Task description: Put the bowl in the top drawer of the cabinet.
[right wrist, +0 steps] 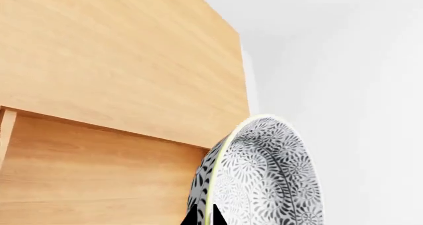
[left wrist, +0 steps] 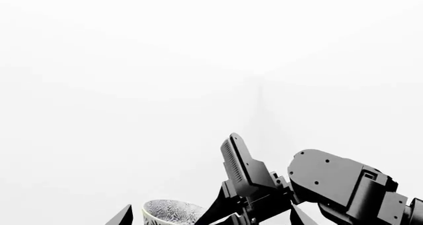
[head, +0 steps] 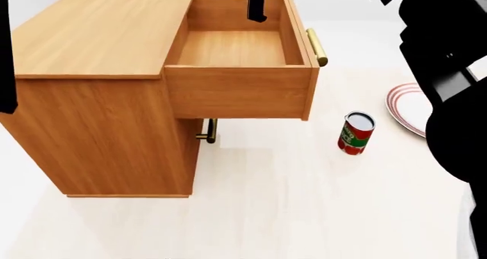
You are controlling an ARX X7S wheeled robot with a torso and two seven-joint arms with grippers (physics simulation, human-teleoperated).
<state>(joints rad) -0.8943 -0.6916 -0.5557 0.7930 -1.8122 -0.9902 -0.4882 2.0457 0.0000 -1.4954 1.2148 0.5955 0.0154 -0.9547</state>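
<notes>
Above the far edge of the top drawer (head: 236, 48), pulled fully open, your right gripper (head: 257, 11) grips the bowl (right wrist: 264, 180). Left: can't tell. Remaining: lower, release.

Orange-brown wooden cabinet (head: 99, 99), boxy, flat-topped. Top drawer (head: 239, 71) pulled wide open, brass bar handle on its front, bare wood inside. Blue-grey speckled bowl (right wrist: 264, 180) held up above the drawer's far end, tipped on edge, only its underside showing at the head view's top edge.
</notes>
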